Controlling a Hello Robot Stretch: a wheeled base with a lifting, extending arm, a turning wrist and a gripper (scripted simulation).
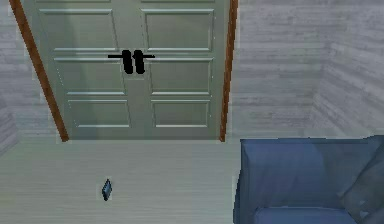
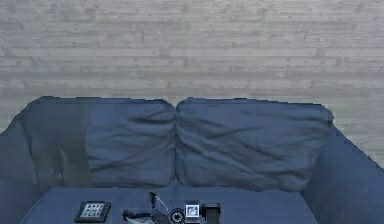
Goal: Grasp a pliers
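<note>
**Low at the sofa's seat, pliers not yet picked out**

Forward view: a pale panelled double door (image 1: 128, 70) stands ahead, its two dark handles (image 1: 131, 62) meeting at the centre seam where both leaves are pulled. A warm wooden frame (image 1: 45, 80) borders it, and the walls (image 1: 290, 70) are pale horizontal planks. A small dark slab (image 1: 106, 189) rests on the smooth light floor (image 1: 60, 180), well apart from the door. The blue sofa (image 1: 310, 185) fills that view's lower right corner, soft and matte.

Arm side view: the same upholstery faces me. Two plump back cushions (image 2: 250, 145) lean against the sofa's back, which stands against the planked wall. On the seat (image 2: 270, 205), not far in front of the back cushions, a flat dark keypad slab (image 2: 92, 211) lies level, carried by the fabric. Just beside it is my end effector (image 2: 152, 208), thin-fingered, with my white markers (image 2: 190, 212) next to it. I judge it sits low there to work at the seat.

I cannot tell how wide the end effector is, nor whether it holds anything. Dark shapes crowd the seat at it. I judge the pliers lie among them, but I cannot make out their shape.
</note>
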